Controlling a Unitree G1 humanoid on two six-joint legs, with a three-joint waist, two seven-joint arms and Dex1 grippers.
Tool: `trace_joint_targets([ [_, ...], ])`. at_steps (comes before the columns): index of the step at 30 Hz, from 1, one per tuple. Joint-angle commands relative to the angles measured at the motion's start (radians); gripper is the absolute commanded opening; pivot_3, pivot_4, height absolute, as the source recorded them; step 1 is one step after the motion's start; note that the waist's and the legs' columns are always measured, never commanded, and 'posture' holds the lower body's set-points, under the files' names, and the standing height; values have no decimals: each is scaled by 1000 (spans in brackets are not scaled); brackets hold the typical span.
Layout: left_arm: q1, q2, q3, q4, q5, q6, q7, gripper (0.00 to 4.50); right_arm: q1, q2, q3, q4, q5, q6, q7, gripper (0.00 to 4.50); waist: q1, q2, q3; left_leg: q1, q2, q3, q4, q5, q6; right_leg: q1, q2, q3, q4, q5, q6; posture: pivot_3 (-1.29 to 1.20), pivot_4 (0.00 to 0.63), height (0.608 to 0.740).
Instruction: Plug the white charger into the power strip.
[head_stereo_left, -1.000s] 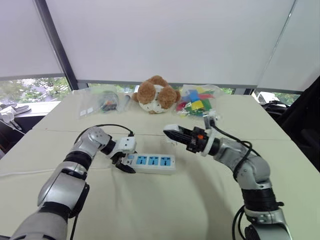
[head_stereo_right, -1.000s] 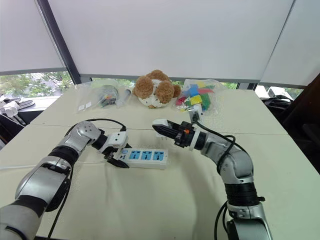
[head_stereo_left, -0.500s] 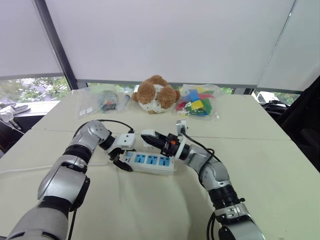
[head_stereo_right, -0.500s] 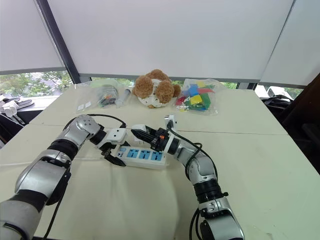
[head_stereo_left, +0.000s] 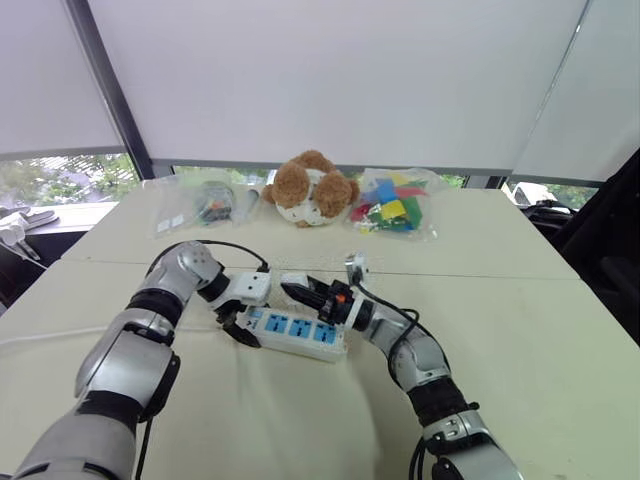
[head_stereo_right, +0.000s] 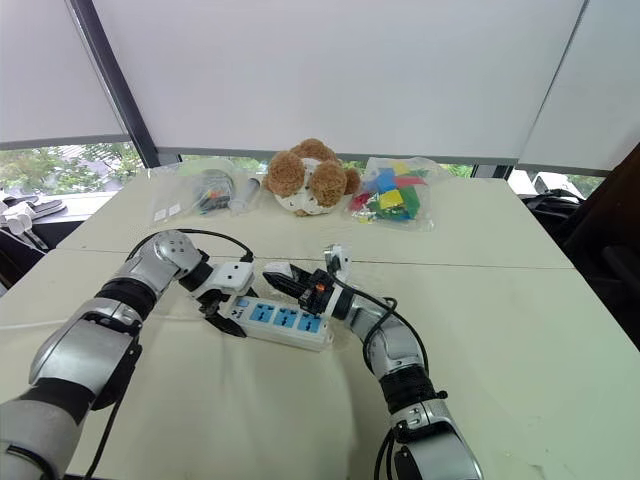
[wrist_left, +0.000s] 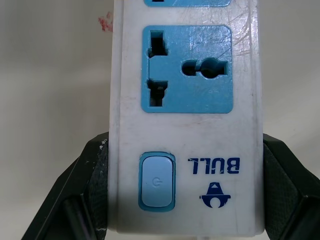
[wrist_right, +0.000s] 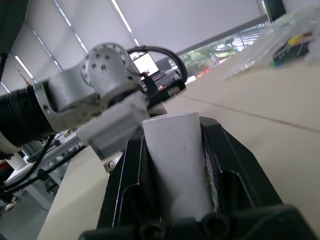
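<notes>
Status: left tool (head_stereo_left: 238, 322) is clamping the switch end of the power strip (head_stereo_left: 300, 331), fingers (wrist_left: 95, 185) pressing on both long sides, pinning it to the worktop (head_stereo_left: 520, 300). The right tool (head_stereo_left: 298, 291) is gripping the white charger (wrist_right: 177, 160), jaws closed tight on its body. Charger is hovering near the strip's middle, just beside the left tool, and isn't sitting in any socket (its underside is hidden, so can't check orientation). The socket (wrist_left: 187, 70) nearest the switch is sitting empty. Both grasps look done, insertion not yet. Remaining, I'm guessing: lining the charger up over a socket and pressing down while the left tool is bracing the strip.
</notes>
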Motion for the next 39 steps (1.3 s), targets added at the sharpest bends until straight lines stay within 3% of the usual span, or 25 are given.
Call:
trace_joint_targets([
  [1,-44,11,10,-3,-1,-15,-5,3043,-7,10,-9,-19,2,-25,-1,783,0,0,0,0,0,0,0,0,0,0,0,0,0,0,0,0,150,739],
  [11,-53,8,14,7,-4,-16,13,3043,15,-9,11,-35,-23,-11,-2,783,0,0,0,0,0,0,0,0,0,0,0,0,0,0,0,0,150,739],
  [25,-37,-3,15,3,-6,-25,-10,3043,-54,22,-19,135,-71,-134,-41,783,0,0,0,0,0,0,0,0,0,0,0,0,0,0,0,0,150,739],
  [39,-30,-11,15,10,-3,-15,0,3043,-10,32,-4,53,-63,-104,-33,783,-1,0,0,0,0,0,0,0,-1,0,0,0,0,0,0,0,150,739],
])
